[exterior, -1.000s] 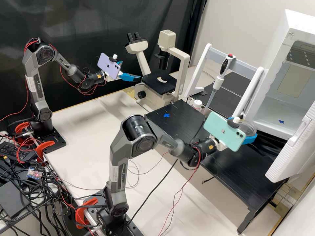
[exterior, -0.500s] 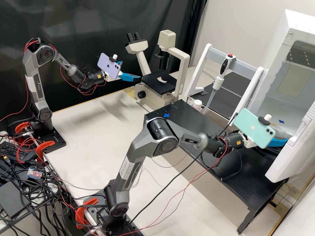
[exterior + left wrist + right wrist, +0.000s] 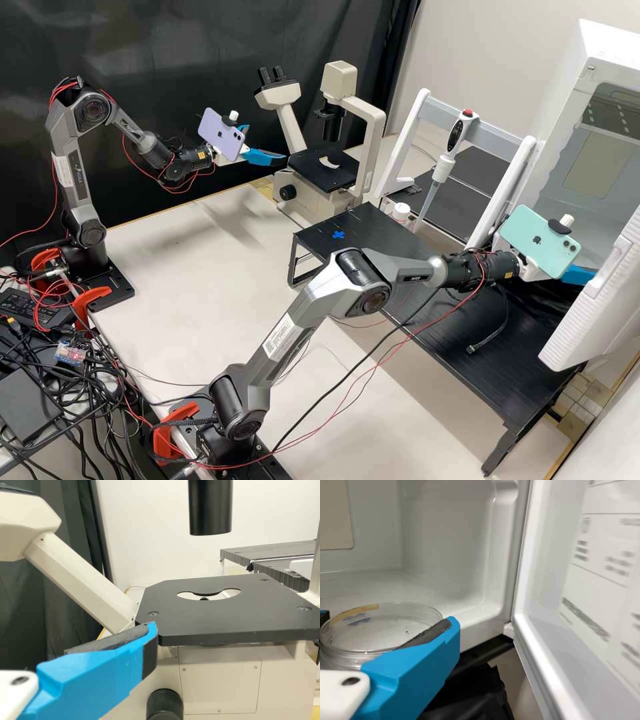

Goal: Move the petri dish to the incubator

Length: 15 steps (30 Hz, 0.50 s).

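At the mouth of the white incubator (image 3: 585,41), my right gripper (image 3: 577,274) sits between its opening and the swung-out door, partly behind a mint phone. The right wrist view shows the clear, round petri dish (image 3: 382,632) between the fingers of the right gripper (image 3: 389,622), roughly level, with the incubator's inner wall (image 3: 445,540) beyond. Whether the dish touches the incubator floor I cannot tell. Beside the microscope, my left gripper (image 3: 265,144) is open and holds nothing. One finger of the left gripper (image 3: 97,672) appears before the microscope stage (image 3: 200,617).
The open incubator door (image 3: 590,307) stands close on the right gripper's outer side. A pipette (image 3: 443,167) hangs on a white-legged rack behind the black raised table (image 3: 467,340). A white-capped bottle (image 3: 401,212) stands near the rack, and the microscope (image 3: 313,200) at the back.
The right arm has stretched out to the right, carrying the dish from above the black table to the incubator's opening. My left arm has stayed where it was.
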Available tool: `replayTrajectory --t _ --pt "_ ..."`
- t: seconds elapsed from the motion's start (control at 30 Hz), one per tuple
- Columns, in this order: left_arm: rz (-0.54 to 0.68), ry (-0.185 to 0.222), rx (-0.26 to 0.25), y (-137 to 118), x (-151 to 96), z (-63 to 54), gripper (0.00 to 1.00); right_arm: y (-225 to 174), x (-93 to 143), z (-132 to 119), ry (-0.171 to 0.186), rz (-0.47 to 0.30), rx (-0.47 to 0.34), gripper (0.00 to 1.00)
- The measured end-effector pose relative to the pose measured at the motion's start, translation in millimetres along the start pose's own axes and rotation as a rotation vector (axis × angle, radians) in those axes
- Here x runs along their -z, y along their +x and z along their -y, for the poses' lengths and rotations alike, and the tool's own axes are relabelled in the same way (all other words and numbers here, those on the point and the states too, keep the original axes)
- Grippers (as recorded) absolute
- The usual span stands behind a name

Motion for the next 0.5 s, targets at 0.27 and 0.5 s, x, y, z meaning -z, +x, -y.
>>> replayTrajectory --t 0.27,0.5 --pt "0.000 0.000 0.000 0.0 0.0 0.0 1.00 21.0 -2.5 8.5 0.014 0.060 0.004 0.00" --pt "0.000 0.000 0.000 0.0 0.0 0.0 1.00 23.0 2.1 11.6 0.035 0.000 0.024 0.00"
